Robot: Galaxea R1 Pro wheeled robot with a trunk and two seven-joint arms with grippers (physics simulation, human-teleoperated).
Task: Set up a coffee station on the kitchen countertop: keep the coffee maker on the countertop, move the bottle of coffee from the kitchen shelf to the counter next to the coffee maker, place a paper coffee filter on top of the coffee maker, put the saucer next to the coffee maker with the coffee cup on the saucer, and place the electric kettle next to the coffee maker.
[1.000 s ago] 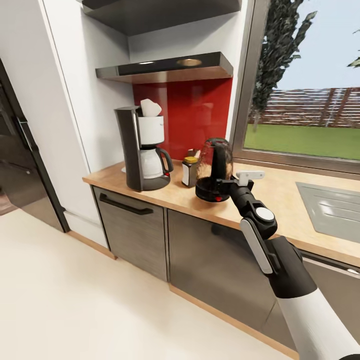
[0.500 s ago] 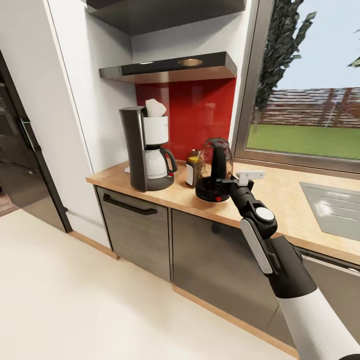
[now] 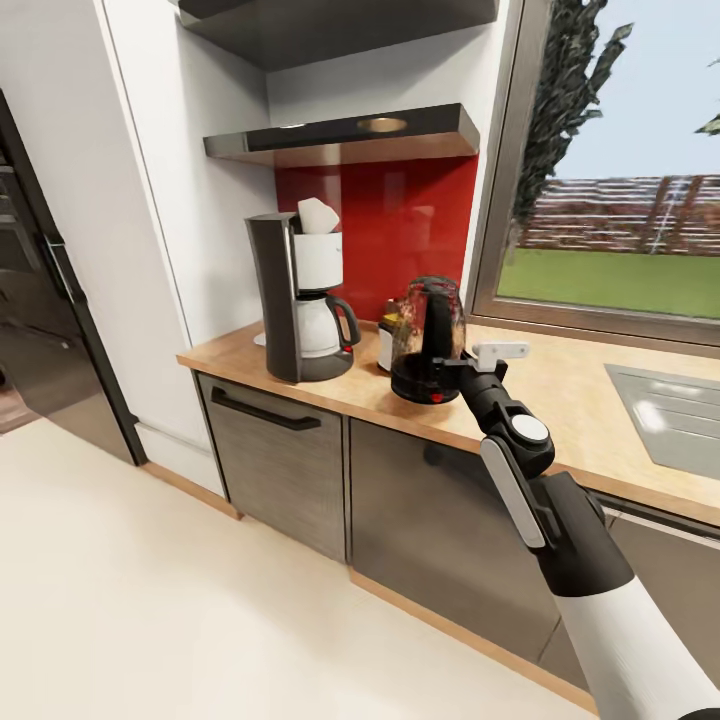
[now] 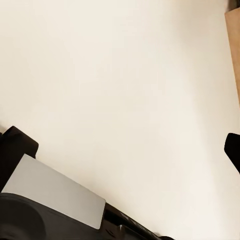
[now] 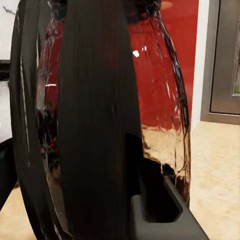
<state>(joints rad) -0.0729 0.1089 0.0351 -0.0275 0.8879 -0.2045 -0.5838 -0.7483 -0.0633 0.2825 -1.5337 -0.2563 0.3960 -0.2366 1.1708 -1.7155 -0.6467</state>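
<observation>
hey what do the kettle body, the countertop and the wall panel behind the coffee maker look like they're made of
Electric kettle: body looks like clear glass, since the red wall shows through it with bright glints; handle and base look like matte black plastic.
Countertop: looks like light wood or wood-look laminate, with a faint grain and a satin finish.
Wall panel: glossy red, perhaps glass or acrylic; it is smooth with a soft sheen.

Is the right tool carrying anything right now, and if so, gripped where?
The right tool holds the glass electric kettle with the black base by its black handle, which faces the arm. The exact finger contact is hidden.
</observation>
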